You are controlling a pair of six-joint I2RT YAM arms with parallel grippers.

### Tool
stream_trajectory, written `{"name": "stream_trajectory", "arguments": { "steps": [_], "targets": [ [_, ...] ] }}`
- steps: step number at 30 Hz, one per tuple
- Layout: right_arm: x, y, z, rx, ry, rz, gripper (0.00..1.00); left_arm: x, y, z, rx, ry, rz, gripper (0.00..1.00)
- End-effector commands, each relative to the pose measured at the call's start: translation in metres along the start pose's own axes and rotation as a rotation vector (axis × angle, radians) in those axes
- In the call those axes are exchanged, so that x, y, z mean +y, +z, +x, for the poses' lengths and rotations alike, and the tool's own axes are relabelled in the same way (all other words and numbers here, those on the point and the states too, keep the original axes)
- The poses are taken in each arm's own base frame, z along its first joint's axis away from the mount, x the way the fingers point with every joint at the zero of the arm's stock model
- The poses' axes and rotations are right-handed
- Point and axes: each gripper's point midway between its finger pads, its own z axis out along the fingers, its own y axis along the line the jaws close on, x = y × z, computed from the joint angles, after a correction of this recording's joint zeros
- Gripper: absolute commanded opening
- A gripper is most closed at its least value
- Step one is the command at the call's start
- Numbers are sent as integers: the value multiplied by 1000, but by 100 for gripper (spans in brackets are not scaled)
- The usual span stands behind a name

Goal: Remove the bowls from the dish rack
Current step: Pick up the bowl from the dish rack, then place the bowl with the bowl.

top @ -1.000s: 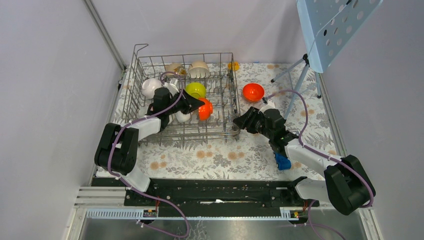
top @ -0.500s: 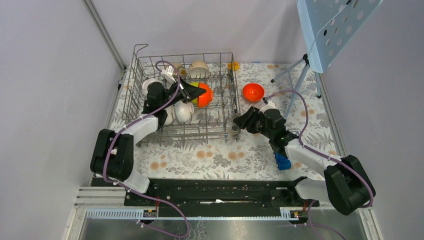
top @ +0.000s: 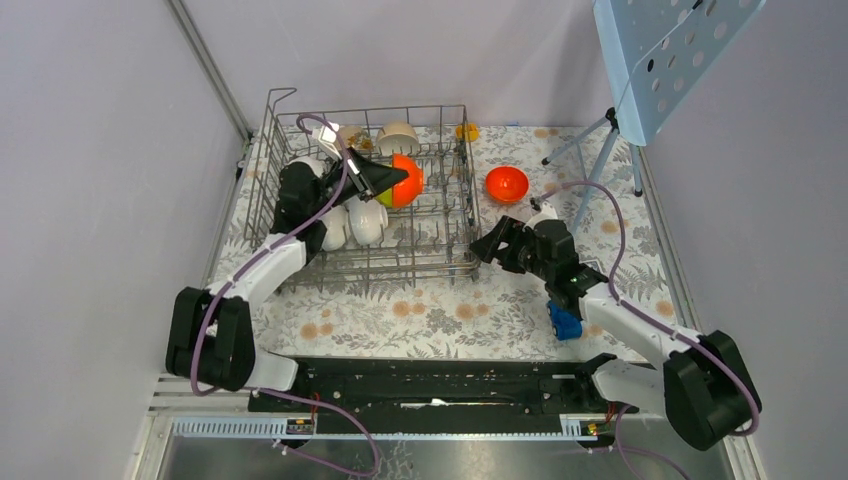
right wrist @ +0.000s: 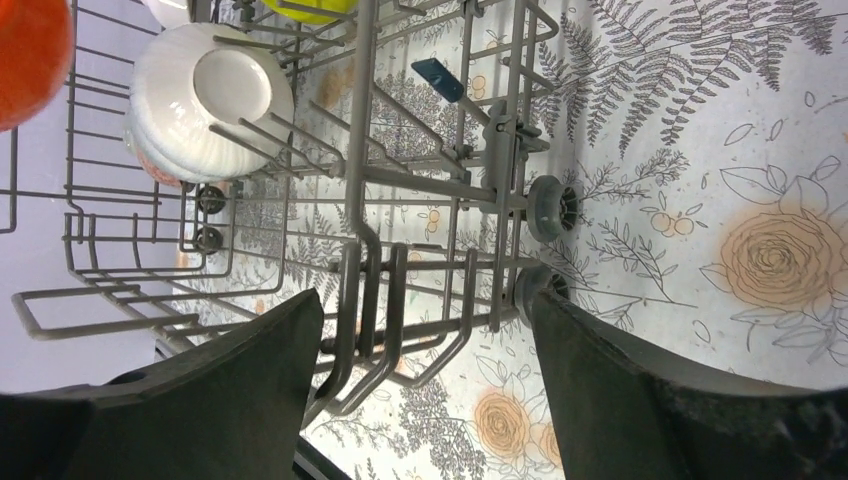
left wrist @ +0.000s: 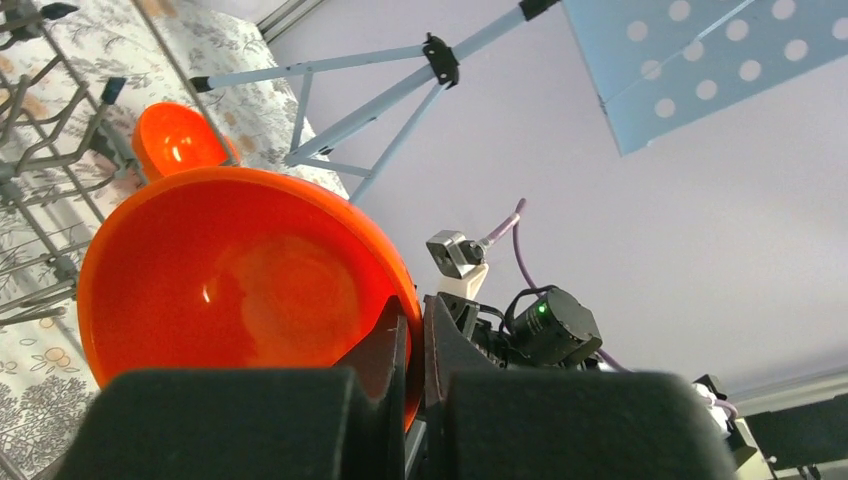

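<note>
left jaws clamp orange bowl [left wrist: 240,290] over dish rack [top: 420,262], right jaws wide beside it

Dish rack [top: 440,262] at the table's [top: 450,310] far left, bowls [top: 367,220] inside. A lone bowl [top: 507,184] sits just right of it, a toy car [top: 565,323] nearer the front edge.

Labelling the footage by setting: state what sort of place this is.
Most likely a robot test cell staged as a kitchen chore, not a real kitchen: bare grey walls enclose a floral-clothed table, a wire dish rack holds bowls, and a tripod carries a perforated blue panel.
</note>
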Motion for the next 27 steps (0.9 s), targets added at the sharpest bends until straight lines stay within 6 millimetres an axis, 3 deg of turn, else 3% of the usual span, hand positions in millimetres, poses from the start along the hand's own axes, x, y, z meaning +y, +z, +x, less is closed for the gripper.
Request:
{"name": "stream_trajectory", "arguments": {
  "steps": [1, 5, 15, 21, 27],
  "targets": [
    [20, -21, -18, -19, -63, -31, 85, -75, -9, -16, -38, 174, 137, 0],
    [30, -45, -22, -9, -128, -37, 87, -98, -15, 0, -13, 260, 122, 0],
    [46, -119, -27, -9, -230, -44, 88, -133, -40, 83, 124, 565, 8, 0],
    [67, -147, -42, -19, -240, -50, 88, -131, -65, 128, 219, 702, -108, 0],
    [82, -148, -46, 58, -264, -58, 88, -113, -87, 164, 354, 830, -190, 0]
  ]
}}
